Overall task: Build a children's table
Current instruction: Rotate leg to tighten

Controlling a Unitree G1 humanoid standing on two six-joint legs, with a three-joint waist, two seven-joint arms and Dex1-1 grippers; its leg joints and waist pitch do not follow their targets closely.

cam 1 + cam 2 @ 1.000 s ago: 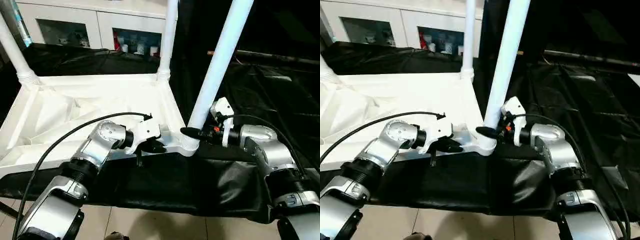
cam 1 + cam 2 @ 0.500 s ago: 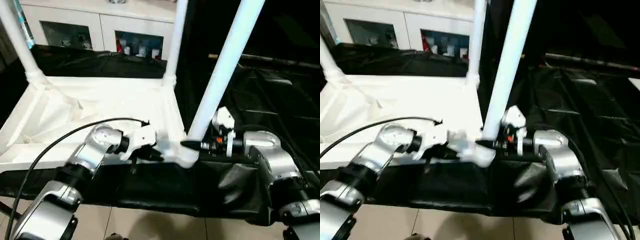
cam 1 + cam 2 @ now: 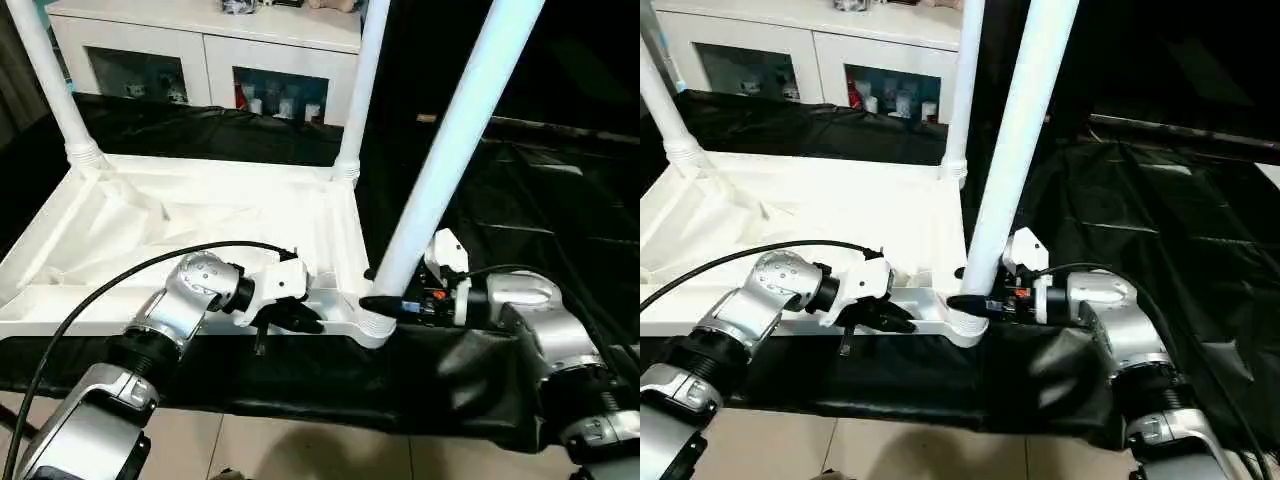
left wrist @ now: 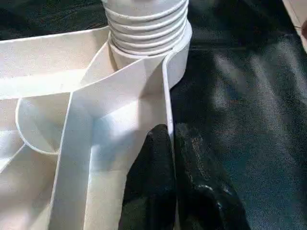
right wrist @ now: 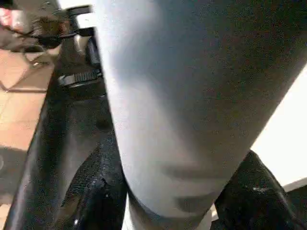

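Observation:
The white tabletop (image 3: 200, 215) lies upside down on black cloth, its ribbed underside facing up. Two white legs stand in its far corner sockets, one leg (image 3: 50, 80) at the left and one leg (image 3: 365, 90) at the right. A third leg (image 3: 450, 150) rises tilted from the near right socket (image 3: 372, 325). My right gripper (image 3: 385, 300) is shut on this leg just above the socket; its fingers (image 5: 91, 196) flank the tube (image 5: 182, 96). My left gripper (image 3: 300, 318) is shut on the tabletop's near rim (image 4: 165, 96), close to the ridged leg base (image 4: 144, 28).
A white cabinet (image 3: 210, 60) with glass doors stands behind the work. Black cloth (image 3: 540, 200) covers the surface to the right. Pale floor tiles (image 3: 300, 450) show beyond the near edge. A black cable (image 3: 100, 290) arcs over my left forearm.
The whole picture has shifted, so the camera moved. Both grippers keep their holds, the left on the rim and the right on the near leg.

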